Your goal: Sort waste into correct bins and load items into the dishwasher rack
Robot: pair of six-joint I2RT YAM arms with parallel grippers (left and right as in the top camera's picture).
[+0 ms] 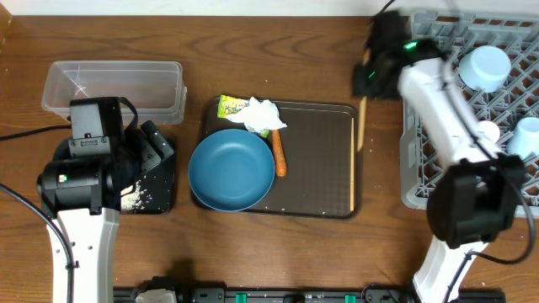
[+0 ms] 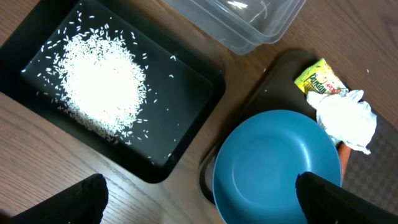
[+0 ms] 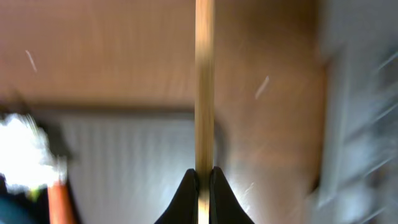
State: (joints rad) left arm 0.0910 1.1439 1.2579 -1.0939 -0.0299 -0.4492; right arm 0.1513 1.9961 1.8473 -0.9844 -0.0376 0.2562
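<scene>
The right claw [image 3: 204,180] is closest to its camera. Its two black tips are pressed together on a wooden chopstick [image 3: 204,81]. The stick runs straight away from the tips. That picture is blurry.

From above, this chopstick [image 1: 361,126] is in the gap between the brown serving tray [image 1: 320,160] and the grey rack [image 1: 514,38]. I cannot tell if its end touches the counter [image 1: 278,50]. The other chopstick [image 1: 352,168] lies flat on the right side of the brown tray.

The rack is at the far right. A light blue bowl [image 1: 487,67] and a small white cup [image 1: 488,130] sit in it.

The left claw [image 2: 199,202] is wide apart and holds nothing. It hangs over the black tray [image 2: 186,99].

The black tray is on the left, with a pile of white rice [image 2: 102,84] in it. The clear tub [image 1: 114,84] is just past it, on the far side.

The blue plate sits on the left part of the brown tray. The white tissue [image 1: 265,116] lies at the plate's far edge. The yellow-green wrapper [image 1: 232,107] is just left of the tissue, touching it. The orange carrot [image 1: 279,156] lies right beside the plate, on its right.
</scene>
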